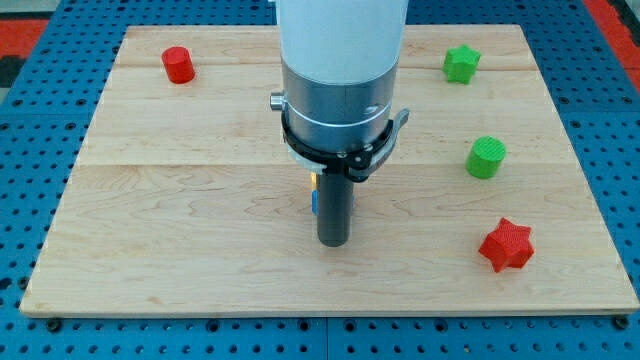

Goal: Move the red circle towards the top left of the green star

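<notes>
Presently our tip (332,243) stands mid-board, touching nothing, well apart from the red circle (179,64). We judge that circle light and rigid; push its left flank toward the green star (461,63).

Bright, even overhead light fills the scene, and the wooden board (200,200) shows clear grain with no harsh glare. Shadows are soft and short: a faint one hugs the base of the red circle (179,65), another sits under the red star (506,246). The arm's white housing (340,30) is nearly blown out at the view's top. Focus is sharp throughout, with block edges crisp and no visible motion blur
</notes>
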Controlling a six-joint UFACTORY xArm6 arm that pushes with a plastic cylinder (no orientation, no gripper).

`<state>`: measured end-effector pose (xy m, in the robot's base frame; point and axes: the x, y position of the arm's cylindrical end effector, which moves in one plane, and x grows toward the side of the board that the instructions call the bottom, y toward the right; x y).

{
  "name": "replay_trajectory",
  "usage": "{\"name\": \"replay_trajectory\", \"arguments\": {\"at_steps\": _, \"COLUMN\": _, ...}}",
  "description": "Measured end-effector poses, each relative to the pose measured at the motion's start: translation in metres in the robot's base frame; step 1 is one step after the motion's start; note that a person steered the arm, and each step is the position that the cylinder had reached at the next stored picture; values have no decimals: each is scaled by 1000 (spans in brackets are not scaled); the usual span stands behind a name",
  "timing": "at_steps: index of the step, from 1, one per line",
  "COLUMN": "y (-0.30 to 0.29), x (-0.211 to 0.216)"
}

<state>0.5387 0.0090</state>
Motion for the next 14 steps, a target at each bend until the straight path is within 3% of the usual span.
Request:
{"name": "replay_trajectory", "arguments": {"at_steps": 1, "y": 0, "x": -29}}
{"name": "replay_trajectory", "arguments": {"at_steps": 3, "y": -23, "x": -6}}
{"name": "replay_trajectory", "arguments": {"at_steps": 4, "y": -61, "x": -25}}
{"name": "replay_trajectory", "arguments": {"at_steps": 6, "y": -88, "x": -108}}
{"name": "replay_trajectory", "arguments": {"at_steps": 7, "y": -88, "x": -108}}
{"name": "replay_trajectory", "arguments": {"at_steps": 9, "y": -183, "x": -100}}
{"name": "replay_trajectory", "arguments": {"at_steps": 10, "y": -200, "x": -88}}
{"name": "replay_trajectory", "arguments": {"at_steps": 11, "y": -219, "x": -117}}
{"name": "replay_trajectory", "arguments": {"at_steps": 12, "y": -258, "x": -203}}
{"name": "replay_trajectory", "arguments": {"at_steps": 14, "y": -277, "x": -278}}
